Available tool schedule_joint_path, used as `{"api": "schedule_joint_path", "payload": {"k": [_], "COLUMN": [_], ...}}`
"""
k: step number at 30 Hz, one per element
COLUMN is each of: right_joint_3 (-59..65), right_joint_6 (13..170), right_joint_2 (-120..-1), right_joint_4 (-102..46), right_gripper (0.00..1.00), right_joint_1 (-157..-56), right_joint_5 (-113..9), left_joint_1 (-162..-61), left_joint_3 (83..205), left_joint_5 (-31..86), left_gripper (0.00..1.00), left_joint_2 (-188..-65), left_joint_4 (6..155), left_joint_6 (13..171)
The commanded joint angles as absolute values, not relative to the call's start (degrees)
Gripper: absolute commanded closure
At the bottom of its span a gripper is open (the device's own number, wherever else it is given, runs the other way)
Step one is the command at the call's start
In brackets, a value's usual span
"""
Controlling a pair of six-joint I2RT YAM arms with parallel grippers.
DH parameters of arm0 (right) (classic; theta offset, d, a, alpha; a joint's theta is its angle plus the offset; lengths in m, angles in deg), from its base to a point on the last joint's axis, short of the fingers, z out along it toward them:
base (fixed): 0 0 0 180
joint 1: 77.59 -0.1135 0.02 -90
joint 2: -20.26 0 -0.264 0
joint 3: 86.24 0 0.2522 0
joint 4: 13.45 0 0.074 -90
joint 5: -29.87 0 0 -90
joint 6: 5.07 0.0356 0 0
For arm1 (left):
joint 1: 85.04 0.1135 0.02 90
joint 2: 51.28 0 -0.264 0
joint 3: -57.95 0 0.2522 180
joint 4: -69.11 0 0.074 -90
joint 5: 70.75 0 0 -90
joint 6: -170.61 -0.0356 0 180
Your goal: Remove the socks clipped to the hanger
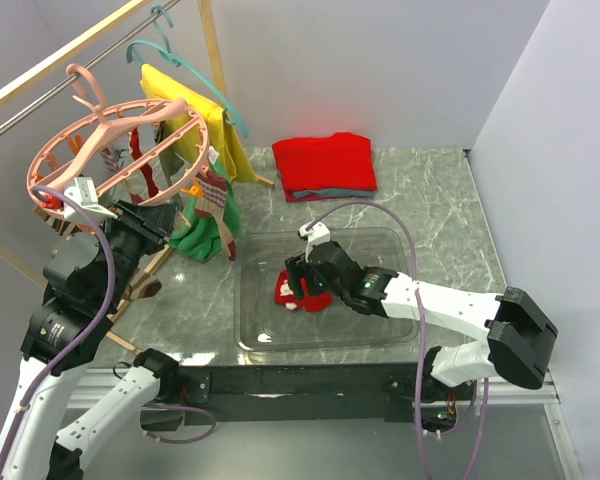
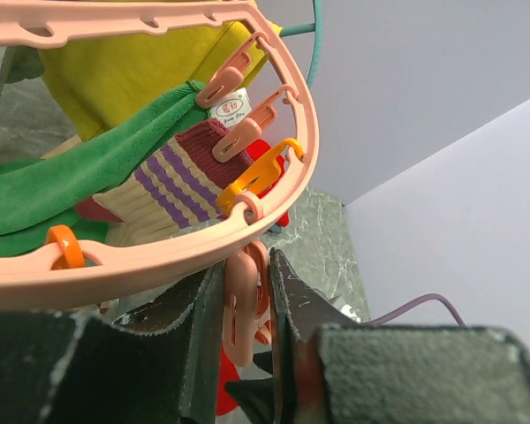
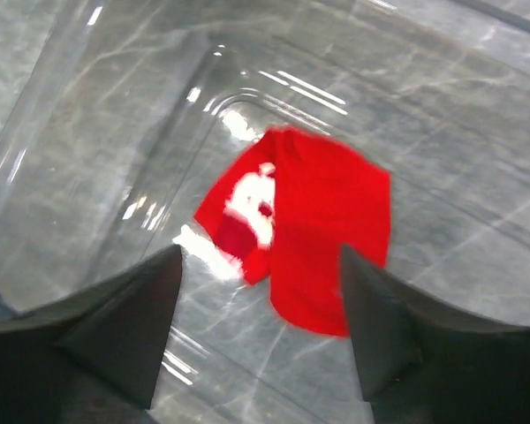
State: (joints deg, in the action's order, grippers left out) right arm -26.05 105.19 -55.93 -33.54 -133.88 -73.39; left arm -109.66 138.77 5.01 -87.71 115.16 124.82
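Note:
The pink ring hanger [image 1: 108,135] hangs from a rail at the upper left; its rim [image 2: 159,256] crosses the left wrist view. A purple and tan striped sock [image 1: 212,194] hangs clipped to its near side and shows in the left wrist view [image 2: 172,185]. My left gripper [image 1: 168,214] is under the rim, shut [image 2: 245,267] on a hanging pink clip [image 2: 240,309]. A red sock with a white figure [image 1: 298,292] lies in the clear bin [image 1: 325,233]. My right gripper [image 1: 306,272] is open just above that sock [image 3: 318,212], its jaws [image 3: 258,254] wide apart and empty.
A yellow shirt [image 1: 206,122] on a teal coat hanger [image 1: 185,62] and a green cloth [image 1: 202,238] hang behind the ring. A folded red garment [image 1: 325,163] lies at the back. An orange clip [image 2: 263,175] sits by the striped sock. Wooden rack legs stand at the left.

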Motion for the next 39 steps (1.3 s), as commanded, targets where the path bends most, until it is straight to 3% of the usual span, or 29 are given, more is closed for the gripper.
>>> {"api": "schedule_joint_path", "payload": {"k": [1, 8, 15, 23, 33, 39], "right_joint_3": [-21.2, -14.3, -12.4, -5.6, 4.2, 5.0], "right_joint_6": [103.3, 96.6, 95.1, 87.8, 88.7, 90.8], "right_joint_2": [-56.0, -59.6, -67.0, -78.3, -84.9, -85.9], "right_joint_4": [-31.6, -16.3, 7.7, 15.9, 11.3, 12.0], "right_gripper": [0.19, 0.07, 0.07, 0.09, 0.28, 0.53], "right_joint_1": [-133.3, -132.1, -130.9, -130.9, -130.9, -131.0], "right_joint_5": [-69.6, -64.0, -55.5, -52.5, -51.3, -49.8], "left_joint_1": [-109.7, -109.7, -109.7, -109.6, -109.7, -109.7], "left_joint_3": [139.9, 139.8, 140.2, 140.4, 141.1, 141.3], "left_joint_5": [7.1, 6.8, 6.4, 7.7, 8.9, 9.0], "left_gripper": [0.9, 0.89, 0.89, 0.88, 0.88, 0.89], "left_joint_2": [-87.2, -86.3, -86.1, -86.0, -86.8, -87.3], "left_joint_4": [112.8, 113.7, 113.8, 113.9, 114.1, 114.8], "left_joint_6": [123.8, 123.6, 123.1, 123.9, 123.9, 123.6]}}
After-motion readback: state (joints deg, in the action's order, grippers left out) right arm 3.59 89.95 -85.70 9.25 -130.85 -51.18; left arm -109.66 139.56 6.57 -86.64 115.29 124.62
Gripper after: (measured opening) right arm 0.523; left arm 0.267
